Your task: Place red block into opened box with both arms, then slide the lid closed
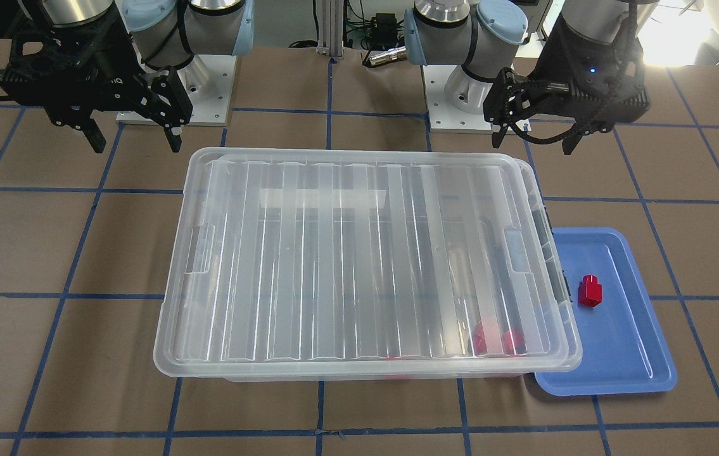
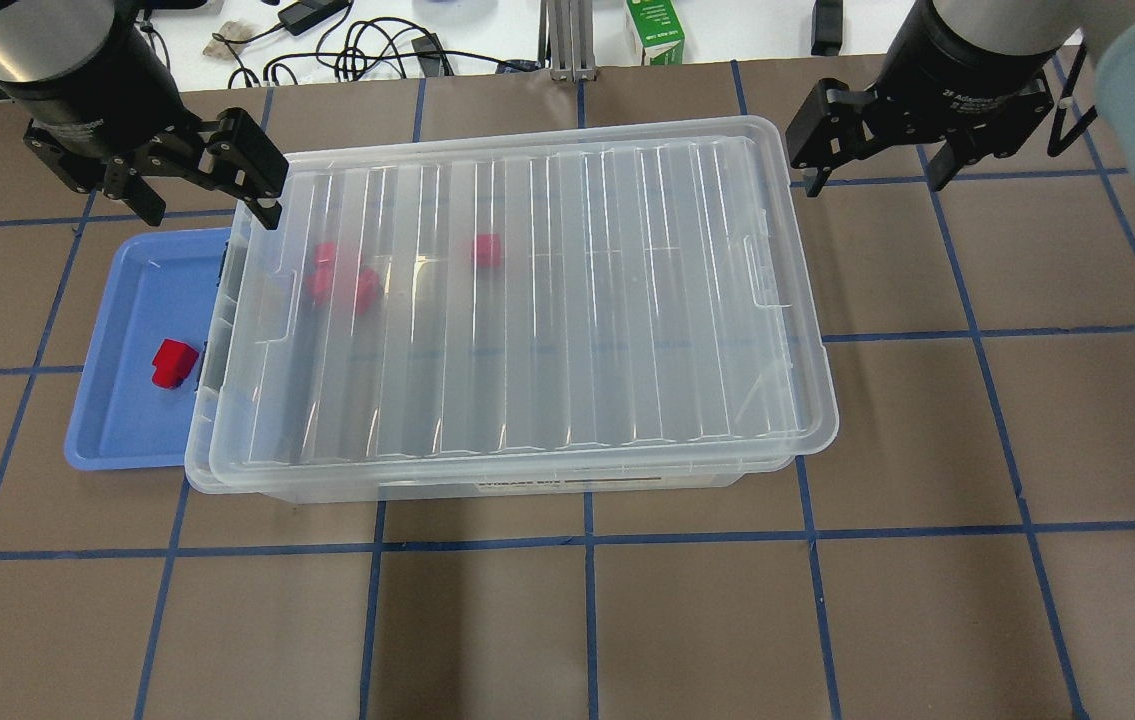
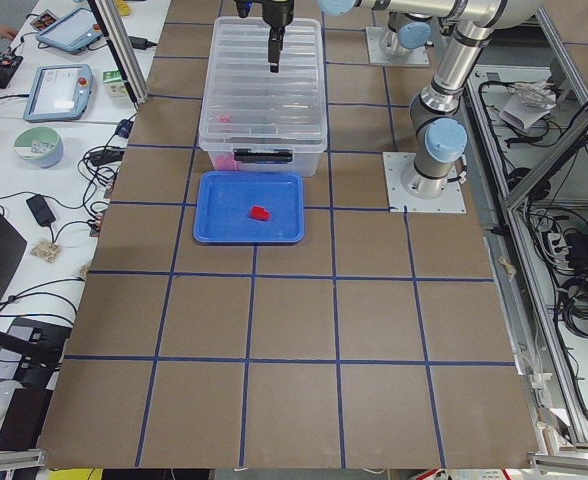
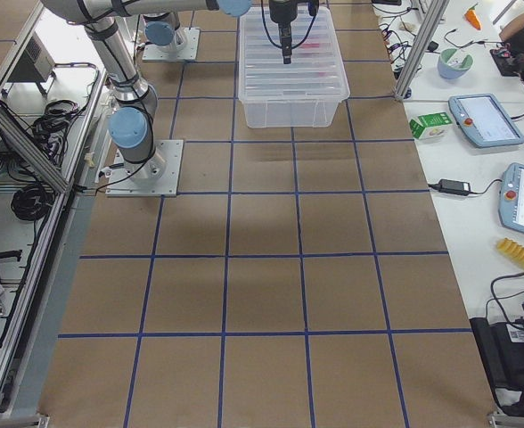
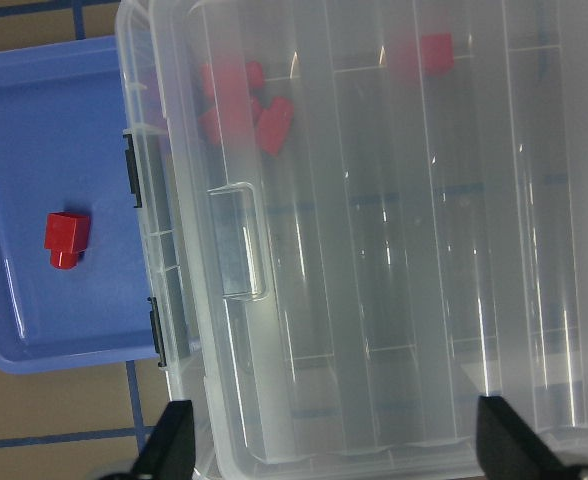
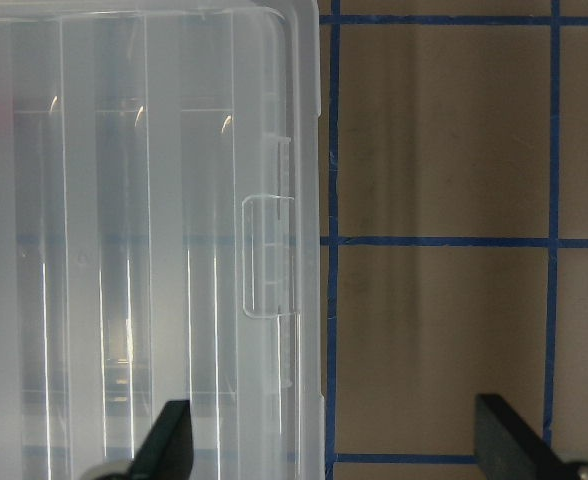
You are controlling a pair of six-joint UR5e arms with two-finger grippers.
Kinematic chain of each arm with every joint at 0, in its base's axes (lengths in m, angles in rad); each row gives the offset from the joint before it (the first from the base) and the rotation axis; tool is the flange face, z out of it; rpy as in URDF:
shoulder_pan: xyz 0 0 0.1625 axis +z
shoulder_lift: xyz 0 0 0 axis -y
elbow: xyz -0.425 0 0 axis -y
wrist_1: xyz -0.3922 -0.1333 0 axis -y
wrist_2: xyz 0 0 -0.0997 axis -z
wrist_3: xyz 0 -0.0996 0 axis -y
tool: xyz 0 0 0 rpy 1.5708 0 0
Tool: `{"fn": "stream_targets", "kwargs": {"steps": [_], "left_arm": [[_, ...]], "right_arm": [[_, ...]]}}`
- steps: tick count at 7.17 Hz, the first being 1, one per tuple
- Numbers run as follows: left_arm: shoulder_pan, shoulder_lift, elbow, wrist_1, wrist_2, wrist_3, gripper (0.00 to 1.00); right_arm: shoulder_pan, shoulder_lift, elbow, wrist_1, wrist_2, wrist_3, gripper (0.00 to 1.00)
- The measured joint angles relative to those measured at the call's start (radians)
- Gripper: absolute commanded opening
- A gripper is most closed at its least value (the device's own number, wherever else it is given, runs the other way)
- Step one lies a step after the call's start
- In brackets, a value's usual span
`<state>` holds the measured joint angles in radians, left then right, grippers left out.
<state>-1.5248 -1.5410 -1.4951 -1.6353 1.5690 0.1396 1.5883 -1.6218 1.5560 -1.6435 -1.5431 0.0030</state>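
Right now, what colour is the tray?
The tray is blue, clearest in the exterior front-facing view.

Red pieces point(image 2: 342, 280) under the lid point(image 2: 577, 320) are blurred; perhaps 4, shapes unclear. The tray point(image 2: 127, 420) has 1 side hidden by the box point(image 2: 527, 485). Both wrist views cut the fingers point(image 5: 169, 445) off at the bottom edge.

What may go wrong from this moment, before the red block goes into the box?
1. The lid covers nearly all of the box; unless it is slid aside, the red block would likely land on it.
2. The block lies in the blue tray near the box's wall, so the open left hand might bump that wall.
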Motion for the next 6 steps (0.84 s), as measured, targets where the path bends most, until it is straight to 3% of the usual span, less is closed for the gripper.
{"fn": "stream_targets", "kwargs": {"steps": [3,6], "left_arm": [[0.008,0.001,-0.002,0.003,-0.003,0.019,1.0],[0.164,-0.021,-0.007,0.003,-0.008,0.213,1.0]], "right_arm": [[-0.001,0.004,0.039,-0.011,0.002,0.005,1.0],[-0.002,0.144,0.181,-0.241,-0.012,-0.004,1.0]]}}
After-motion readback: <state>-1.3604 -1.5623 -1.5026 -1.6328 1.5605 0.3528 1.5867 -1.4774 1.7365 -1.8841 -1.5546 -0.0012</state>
